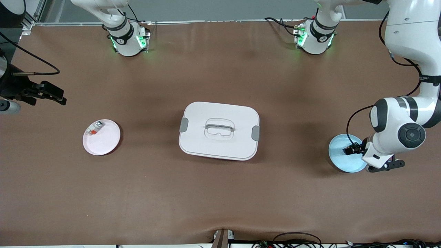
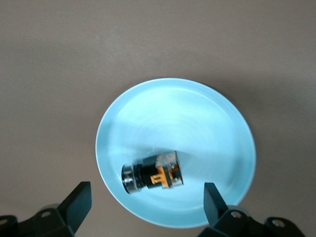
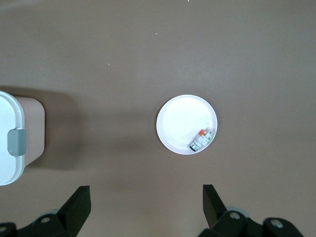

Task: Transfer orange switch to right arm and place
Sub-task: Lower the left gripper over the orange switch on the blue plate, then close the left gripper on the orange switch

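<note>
The orange switch (image 2: 153, 177), a small black block with an orange middle, lies on its side in the light blue plate (image 2: 207, 123) at the left arm's end of the table. My left gripper (image 2: 146, 203) hangs open just over it, one finger to each side and neither touching. In the front view the left gripper (image 1: 353, 150) is low over the blue plate (image 1: 339, 156) and hides the switch. My right gripper (image 1: 59, 97) hangs open and empty, high over the table's right-arm end; in its wrist view the right gripper (image 3: 146, 205) shows only bare table between its fingers.
A white lidded box (image 1: 219, 131) with grey clips stands mid-table. A pale pink plate (image 1: 103, 143) toward the right arm's end holds a small white-and-grey piece (image 1: 94, 128) with a red-orange patch. The right wrist view shows that plate (image 3: 180, 118), piece (image 3: 202, 139) and the box (image 3: 12, 140).
</note>
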Controlling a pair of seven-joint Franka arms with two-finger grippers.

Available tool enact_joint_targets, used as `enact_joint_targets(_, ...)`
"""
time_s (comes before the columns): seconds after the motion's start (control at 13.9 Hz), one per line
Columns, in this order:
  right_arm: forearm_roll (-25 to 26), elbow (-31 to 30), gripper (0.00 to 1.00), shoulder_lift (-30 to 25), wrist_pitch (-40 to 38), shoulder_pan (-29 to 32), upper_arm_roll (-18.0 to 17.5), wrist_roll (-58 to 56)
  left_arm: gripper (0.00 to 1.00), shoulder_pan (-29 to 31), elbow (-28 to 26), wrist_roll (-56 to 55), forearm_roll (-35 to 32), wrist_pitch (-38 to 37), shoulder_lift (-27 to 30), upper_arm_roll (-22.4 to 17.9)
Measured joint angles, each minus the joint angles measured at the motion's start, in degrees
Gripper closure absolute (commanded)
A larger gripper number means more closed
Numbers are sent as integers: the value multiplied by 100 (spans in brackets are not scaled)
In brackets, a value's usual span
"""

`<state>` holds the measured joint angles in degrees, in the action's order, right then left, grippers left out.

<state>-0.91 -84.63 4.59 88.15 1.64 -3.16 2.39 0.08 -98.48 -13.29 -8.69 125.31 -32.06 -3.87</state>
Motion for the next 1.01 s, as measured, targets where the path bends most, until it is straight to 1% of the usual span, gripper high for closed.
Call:
enact_joint_targets(0.29,0,0,0,0,0,0,1,0,0,144,-213,-9,0,406,-100,0)
enact_joint_targets(0.5,0,1,0,0,0,11,7,1,0,161,-269,-62,7,479,-125,0)
enact_joint_targets(0.72,0,5,0,0,0,18,11,1,0,165,-280,-129,205,485,-132,6)
enact_joint_targets(1.01,0,9,0,0,0,18,13,1,0,152,-300,-148,234,592,-288,46)
